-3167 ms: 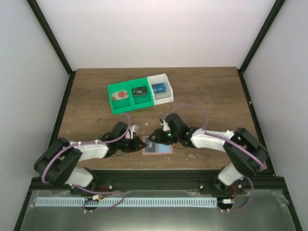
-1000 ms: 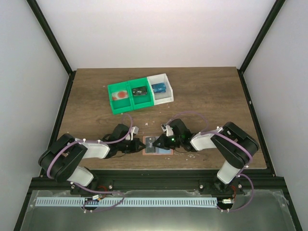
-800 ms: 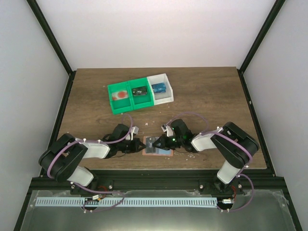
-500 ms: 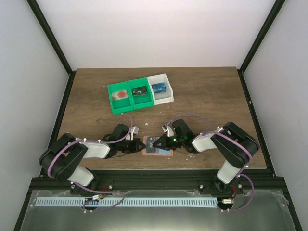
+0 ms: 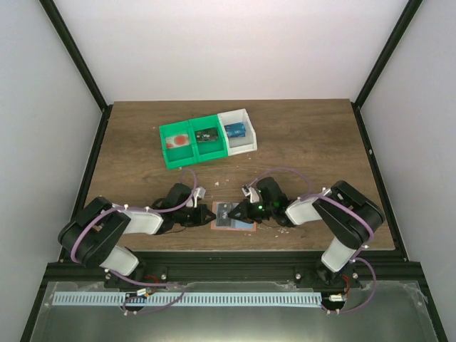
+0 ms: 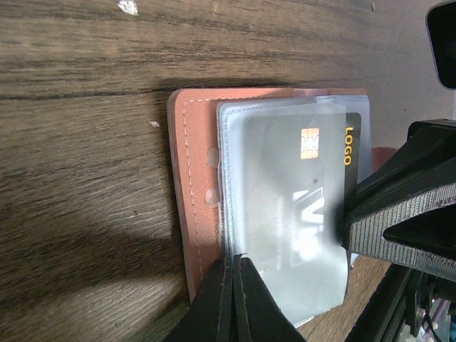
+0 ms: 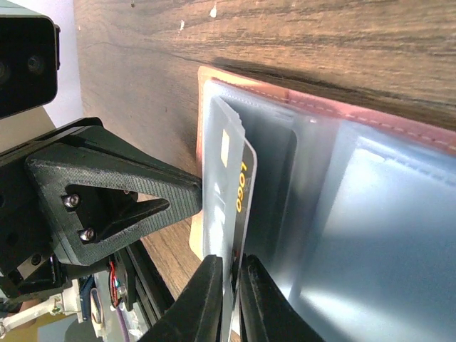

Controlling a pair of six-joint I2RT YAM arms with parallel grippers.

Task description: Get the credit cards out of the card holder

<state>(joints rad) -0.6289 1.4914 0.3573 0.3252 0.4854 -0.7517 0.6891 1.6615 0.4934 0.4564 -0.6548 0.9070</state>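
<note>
Salmon-pink folding card holder [image 6: 192,185] lies open at the near edge of the wooden tabletop [image 5: 299,142], between the arms. Left end effector [image 6: 234,285] is closed, pinching the holder's clear sleeve. Right end effector [image 7: 229,299] is closing on the edge of the dark plastic card [image 6: 350,142], which protrudes partly from that sleeve. Assessment: extraction begun, not complete. Whether another card sits inside cannot be told.

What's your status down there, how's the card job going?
Left gripper shut, tips on card holder edge. Right gripper closing on dark card, which is partly out of its clear sleeve. Nothing in the way.
</note>
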